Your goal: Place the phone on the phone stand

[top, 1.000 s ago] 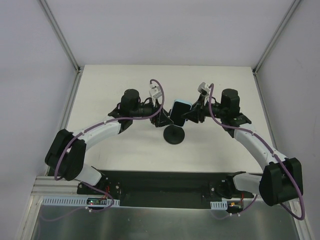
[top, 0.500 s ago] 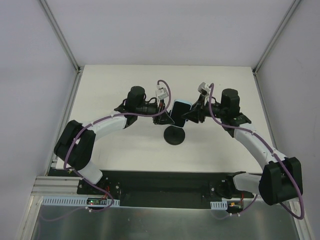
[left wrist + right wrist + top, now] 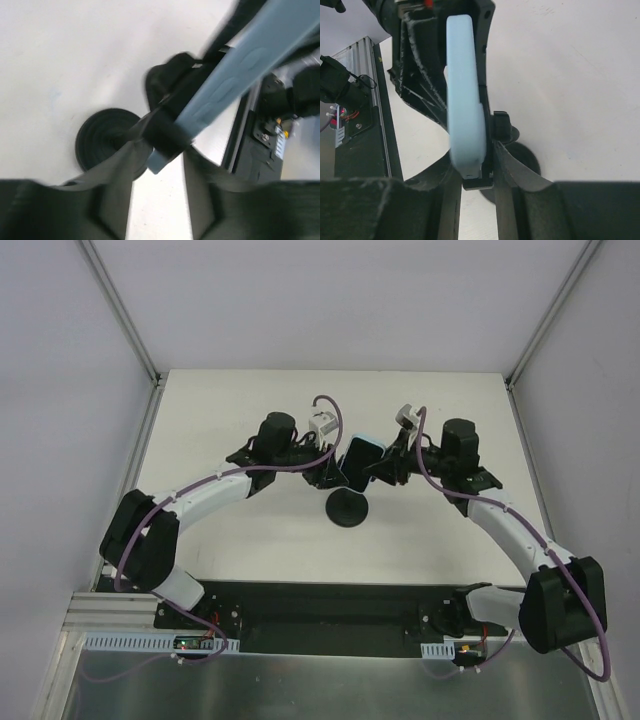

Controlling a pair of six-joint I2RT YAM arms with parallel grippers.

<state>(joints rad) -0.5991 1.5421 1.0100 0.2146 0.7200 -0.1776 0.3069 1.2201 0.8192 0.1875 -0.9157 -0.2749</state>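
The phone (image 3: 360, 462), light blue with a black screen, stands tilted above the round base of the black phone stand (image 3: 348, 510). My right gripper (image 3: 376, 470) is shut on the phone from the right. In the right wrist view the phone (image 3: 465, 100) is edge-on between the fingers (image 3: 512, 165), its lower end in the stand's black lip (image 3: 479, 182). My left gripper (image 3: 328, 470) is open at the phone's left side. In the left wrist view the phone (image 3: 235, 80) runs diagonally, with its lower corner and the stand's clamp (image 3: 167, 135) just past my open gripper (image 3: 165, 155); the disc base (image 3: 102, 145) lies left.
The white table (image 3: 250, 410) is walled by grey panels at the left, back and right. A black base plate with the arm mounts (image 3: 330, 615) runs along the near edge. Purple cables loop over both arms.
My left arm has moved only slightly and its gripper has partly closed at the phone's left side. The right gripper, the phone and the stand have hardly moved.
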